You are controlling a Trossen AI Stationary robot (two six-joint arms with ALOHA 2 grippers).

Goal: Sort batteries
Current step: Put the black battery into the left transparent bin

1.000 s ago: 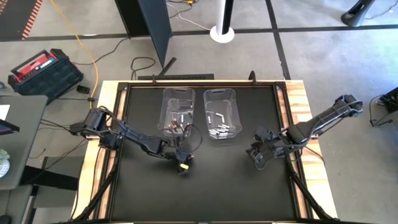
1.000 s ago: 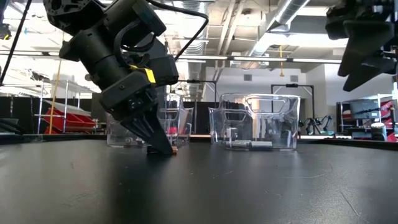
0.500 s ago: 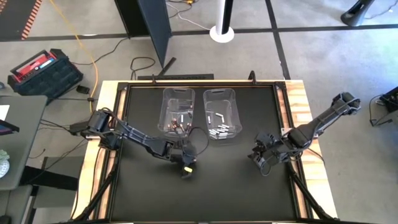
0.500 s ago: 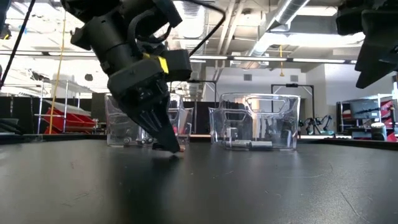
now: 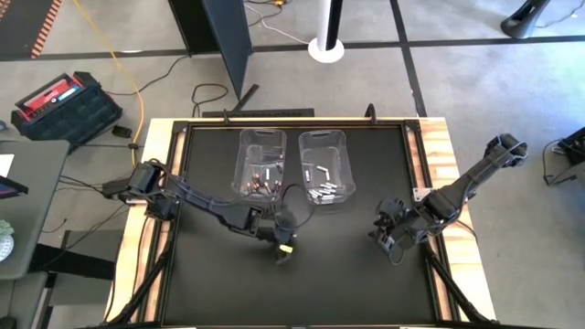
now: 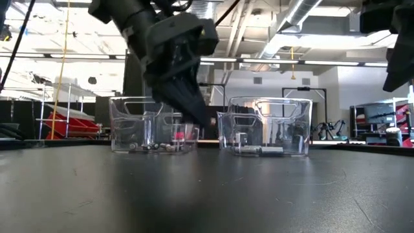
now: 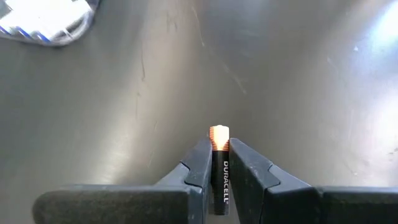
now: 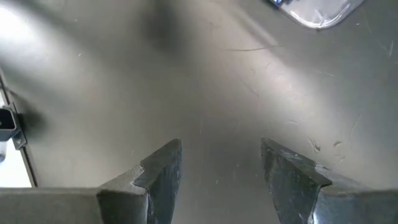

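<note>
Dark copper-topped battery is pinched in my left hand, lifted off the black desk, just in front of the 2 clear bins. Left bin holds dark cells, right bin white ones. My right hand hangs over the desk's right side, fingers spread, holding nothing.

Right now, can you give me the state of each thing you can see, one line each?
Left gripper: shut on a Duracell battery, lifted off the mat.
Right gripper: open, empty, above the mat.
Left clear bin: upright, holds dark batteries.
Right clear bin: upright, holds white batteries.
</note>
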